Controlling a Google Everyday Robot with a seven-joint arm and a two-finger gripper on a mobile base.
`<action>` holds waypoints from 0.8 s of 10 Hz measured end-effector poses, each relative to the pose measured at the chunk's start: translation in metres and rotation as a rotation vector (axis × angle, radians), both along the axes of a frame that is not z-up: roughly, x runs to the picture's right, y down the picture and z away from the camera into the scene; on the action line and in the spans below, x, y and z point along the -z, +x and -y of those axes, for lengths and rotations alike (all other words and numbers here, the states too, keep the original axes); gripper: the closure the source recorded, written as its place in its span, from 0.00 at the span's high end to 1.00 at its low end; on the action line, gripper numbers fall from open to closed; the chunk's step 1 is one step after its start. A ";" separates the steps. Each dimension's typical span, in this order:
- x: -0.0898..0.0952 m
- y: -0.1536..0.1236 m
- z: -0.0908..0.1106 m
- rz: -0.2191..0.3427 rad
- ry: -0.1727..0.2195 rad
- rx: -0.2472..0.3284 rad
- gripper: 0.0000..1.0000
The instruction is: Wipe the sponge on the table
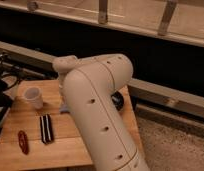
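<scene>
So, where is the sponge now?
In the camera view, left of centre, the sponge lies on the table between the white cup and the arm, which partly covers it; the gripper is hidden, presumably behind that arm.

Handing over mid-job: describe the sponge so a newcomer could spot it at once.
Start at the wooden table left of the white arm. The sponge peeks out at the arm's left edge, right of the white cup; the gripper is hidden behind the arm. It is the only pale-blue thing: the striped block and dark-red oval lie nearer the camera.
</scene>
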State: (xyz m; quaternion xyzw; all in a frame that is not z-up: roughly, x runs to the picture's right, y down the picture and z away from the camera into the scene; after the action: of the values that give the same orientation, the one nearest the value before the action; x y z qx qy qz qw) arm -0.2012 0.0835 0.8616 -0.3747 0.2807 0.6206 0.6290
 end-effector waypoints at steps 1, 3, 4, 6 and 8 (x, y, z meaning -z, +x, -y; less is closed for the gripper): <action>-0.002 -0.001 0.007 -0.002 0.012 0.010 0.79; -0.001 0.004 0.011 -0.009 0.023 0.012 0.80; -0.001 0.004 0.011 -0.011 0.024 0.011 0.80; -0.002 0.007 0.008 -0.019 0.018 -0.004 0.80; -0.006 0.016 0.000 -0.034 -0.011 -0.020 0.80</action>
State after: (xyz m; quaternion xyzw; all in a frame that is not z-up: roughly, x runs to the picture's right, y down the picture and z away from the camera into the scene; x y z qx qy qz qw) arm -0.1851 0.0839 0.8674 -0.3705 0.2911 0.6317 0.6156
